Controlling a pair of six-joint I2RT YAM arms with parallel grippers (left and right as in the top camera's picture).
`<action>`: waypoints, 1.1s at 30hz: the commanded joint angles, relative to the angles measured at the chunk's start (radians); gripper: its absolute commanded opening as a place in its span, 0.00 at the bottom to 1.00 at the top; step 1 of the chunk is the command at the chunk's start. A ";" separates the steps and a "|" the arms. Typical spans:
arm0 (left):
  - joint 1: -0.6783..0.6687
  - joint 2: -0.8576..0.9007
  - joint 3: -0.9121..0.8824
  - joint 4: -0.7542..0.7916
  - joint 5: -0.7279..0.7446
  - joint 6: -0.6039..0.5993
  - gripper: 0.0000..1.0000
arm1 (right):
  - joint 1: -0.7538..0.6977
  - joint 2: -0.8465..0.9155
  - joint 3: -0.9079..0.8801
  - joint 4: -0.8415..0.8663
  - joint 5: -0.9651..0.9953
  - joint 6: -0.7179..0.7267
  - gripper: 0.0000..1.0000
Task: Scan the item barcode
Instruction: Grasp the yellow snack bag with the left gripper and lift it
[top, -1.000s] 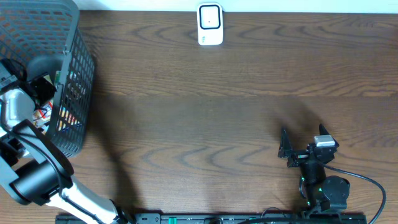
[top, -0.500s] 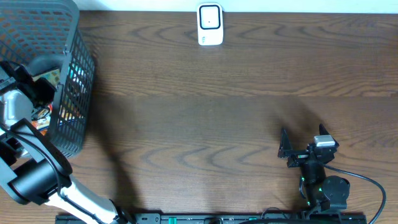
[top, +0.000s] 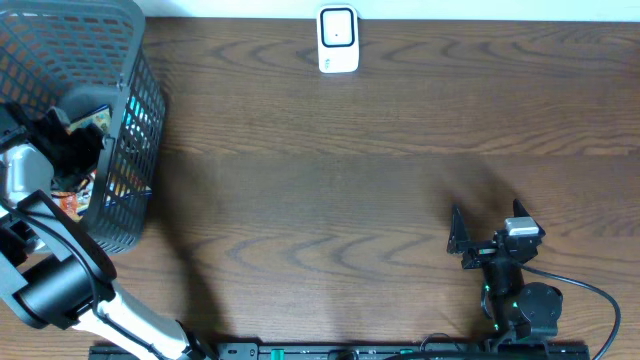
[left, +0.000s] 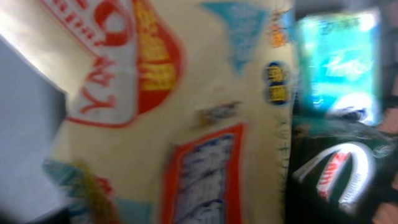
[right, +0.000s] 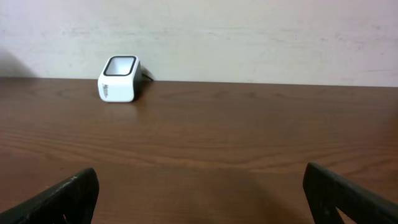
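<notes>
My left gripper (top: 78, 145) reaches down into the grey mesh basket (top: 140, 60) at the far left. Its fingers are partly hidden among the packets, and the jaws look well open, though I cannot tell whether they are moving. A blurred cream snack packet (left: 186, 93) with red and yellow print fills the left wrist view, very close to the camera. A teal packet (left: 339, 62) and a dark green packet (left: 336, 174) lie beside it. The white barcode scanner (top: 338, 40) stands at the table's far edge, also in the right wrist view (right: 119, 79). My right gripper (top: 487, 218) rests open near the front right, holding nothing.
The basket holds several packets, some showing through its mesh (top: 120, 180). A black cable (top: 590, 295) loops by the right arm's base. Brown wooden table (top: 330, 180) lies between the basket, the scanner and the right arm.
The basket has shifted to the right and tilted as my left gripper moved inside it. A yellowish packet now shows higher by the gripper. The right arm has not moved.
</notes>
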 joint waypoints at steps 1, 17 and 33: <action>-0.006 0.015 -0.006 -0.067 -0.095 0.080 0.58 | 0.008 -0.005 -0.001 -0.005 0.007 0.004 0.99; 0.010 -0.058 0.035 -0.122 -0.094 -0.022 0.07 | 0.008 -0.005 -0.001 -0.005 0.008 0.004 0.99; 0.083 -0.570 0.043 0.153 0.165 -0.379 0.07 | 0.008 -0.005 -0.001 -0.005 0.007 0.004 0.99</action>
